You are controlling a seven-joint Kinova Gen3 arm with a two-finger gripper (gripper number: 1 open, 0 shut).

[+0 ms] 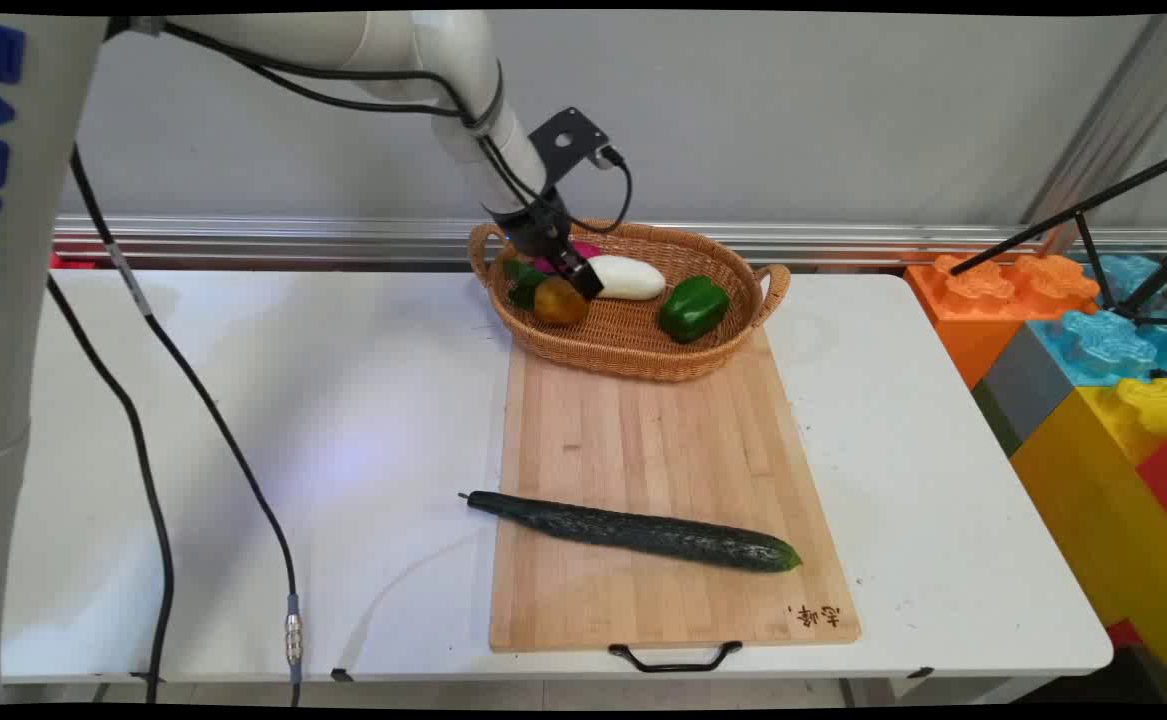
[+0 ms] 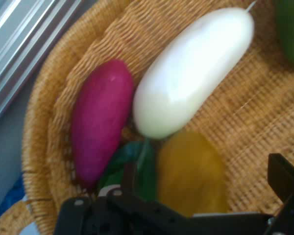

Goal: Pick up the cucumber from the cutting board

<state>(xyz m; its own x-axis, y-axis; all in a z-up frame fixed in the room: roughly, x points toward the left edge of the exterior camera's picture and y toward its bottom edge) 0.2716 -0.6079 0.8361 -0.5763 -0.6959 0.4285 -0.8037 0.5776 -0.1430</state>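
Observation:
My gripper reaches down into the left end of a wicker basket at the far end of a wooden cutting board. It is open, with its fingers on either side of a yellow-orange fruit that has green leaves. Just beyond the fruit lie a white eggplant and a magenta vegetable, side by side. A green bell pepper sits at the basket's right end. A long dark cucumber lies across the near part of the board.
Large coloured toy blocks stand off the table's right edge, with black tripod legs above them. Black cables hang over the table's left side. A metal rail runs along the wall behind.

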